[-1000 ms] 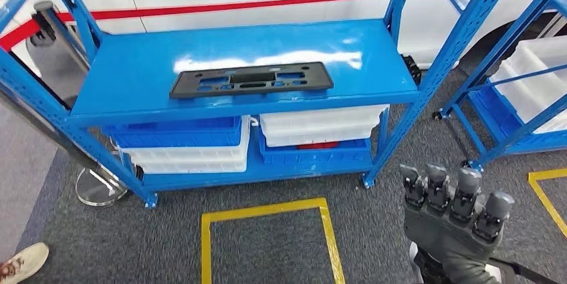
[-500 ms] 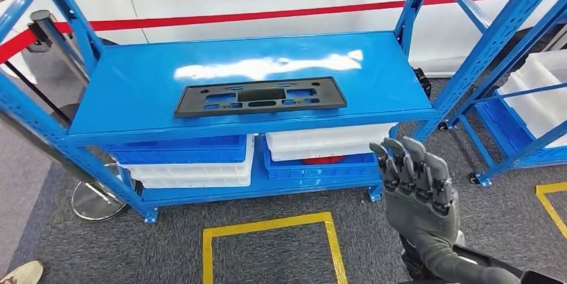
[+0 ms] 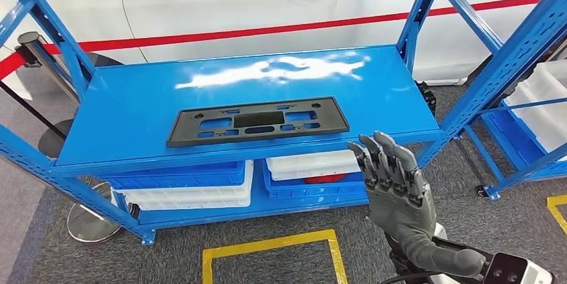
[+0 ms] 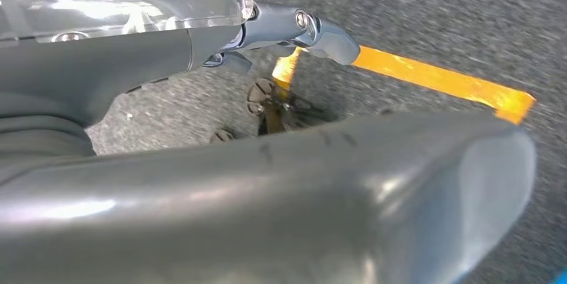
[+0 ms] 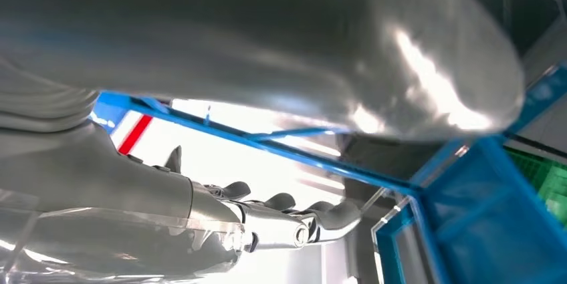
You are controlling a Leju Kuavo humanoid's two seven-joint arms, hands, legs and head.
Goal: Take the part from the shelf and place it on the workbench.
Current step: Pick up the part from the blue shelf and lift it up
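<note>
A flat black plastic part (image 3: 257, 121) with several cut-outs lies on the blue shelf's top board (image 3: 134, 97), near its front edge. My right hand (image 3: 394, 190) is raised in front of the shelf, just right of the part's right end and slightly below the board's edge, fingers stretched out and holding nothing. The right wrist view has the thumb (image 5: 281, 37) and straight fingers (image 5: 267, 220) against the blue frame. In the left wrist view my left hand (image 4: 267, 164) hangs over grey carpet with its fingers (image 4: 294, 27) apart and nothing in it.
Blue and white bins (image 3: 200, 187) fill the lower shelf. A white car (image 3: 267, 3) stands behind a red barrier belt. A second blue rack (image 3: 528, 117) with white bins is at the right. A stanchion base (image 3: 90, 220) sits at the left. Yellow floor tape (image 3: 274, 247) marks the carpet.
The camera has moved closer to the shelf and tilted up. My right hand has risen and shifted left, from beside the rack's right leg to just under the shelf edge by the part.
</note>
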